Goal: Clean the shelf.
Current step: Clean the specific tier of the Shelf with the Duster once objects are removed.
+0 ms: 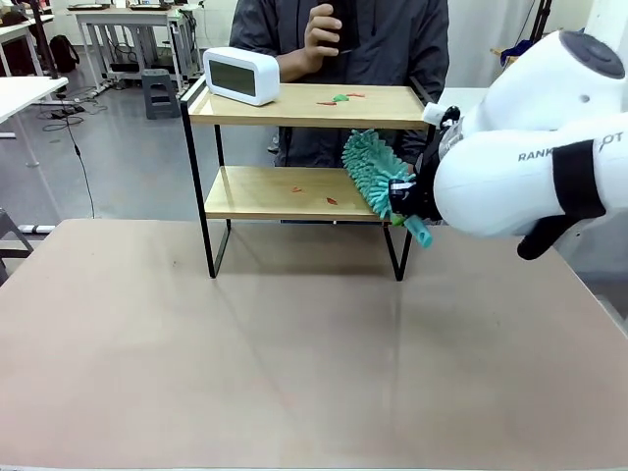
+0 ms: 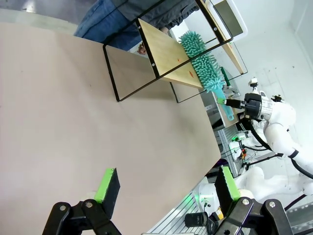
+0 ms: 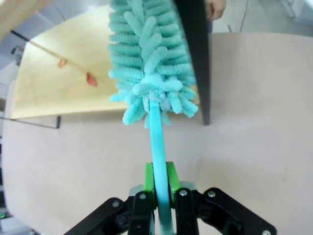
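The shelf stands on the table's far side, two light boards in a black frame. Small red and green scraps lie on its top board, and red scraps on the lower one. My right gripper is shut on the handle of a teal fluffy duster, whose head rests over the right end of the lower board. In the right wrist view the gripper clamps the handle, and the duster head lies beside the red scraps. My left gripper hangs open above the table, far from the shelf.
A white digital clock sits at the left end of the top board. A person stands right behind the shelf with one hand raised. The tan table stretches bare in front of the shelf.
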Robot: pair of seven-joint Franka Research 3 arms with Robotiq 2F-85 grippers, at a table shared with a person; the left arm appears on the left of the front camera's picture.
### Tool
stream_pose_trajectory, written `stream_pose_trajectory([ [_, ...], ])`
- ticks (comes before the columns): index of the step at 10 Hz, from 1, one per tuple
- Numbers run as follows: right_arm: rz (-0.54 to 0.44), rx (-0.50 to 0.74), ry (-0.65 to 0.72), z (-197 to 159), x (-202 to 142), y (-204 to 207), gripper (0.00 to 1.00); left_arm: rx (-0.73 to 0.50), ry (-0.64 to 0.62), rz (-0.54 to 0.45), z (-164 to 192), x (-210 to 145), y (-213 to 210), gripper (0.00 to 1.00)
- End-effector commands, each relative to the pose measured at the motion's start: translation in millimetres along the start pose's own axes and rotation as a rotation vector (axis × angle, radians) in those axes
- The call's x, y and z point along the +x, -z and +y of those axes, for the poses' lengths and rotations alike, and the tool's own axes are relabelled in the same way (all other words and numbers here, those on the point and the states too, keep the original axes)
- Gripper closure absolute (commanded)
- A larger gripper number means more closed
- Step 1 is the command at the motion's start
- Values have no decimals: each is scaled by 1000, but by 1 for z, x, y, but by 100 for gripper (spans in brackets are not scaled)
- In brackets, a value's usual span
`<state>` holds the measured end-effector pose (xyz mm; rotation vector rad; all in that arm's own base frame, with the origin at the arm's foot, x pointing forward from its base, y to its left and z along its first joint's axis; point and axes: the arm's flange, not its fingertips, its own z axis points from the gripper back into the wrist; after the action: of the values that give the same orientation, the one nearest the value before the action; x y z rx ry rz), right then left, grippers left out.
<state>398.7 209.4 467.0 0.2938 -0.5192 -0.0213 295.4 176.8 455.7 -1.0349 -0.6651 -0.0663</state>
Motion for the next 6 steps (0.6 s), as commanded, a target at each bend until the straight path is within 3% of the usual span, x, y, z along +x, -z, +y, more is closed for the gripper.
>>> stream_pose_trajectory([
  [1, 73, 114, -4, -2, 6, -6, 87, -18, 21, -19, -1, 2, 2, 0],
  [6, 213, 274, -54, 13, -4, 3, 87, -18, 21, -19, -1, 2, 2, 0],
])
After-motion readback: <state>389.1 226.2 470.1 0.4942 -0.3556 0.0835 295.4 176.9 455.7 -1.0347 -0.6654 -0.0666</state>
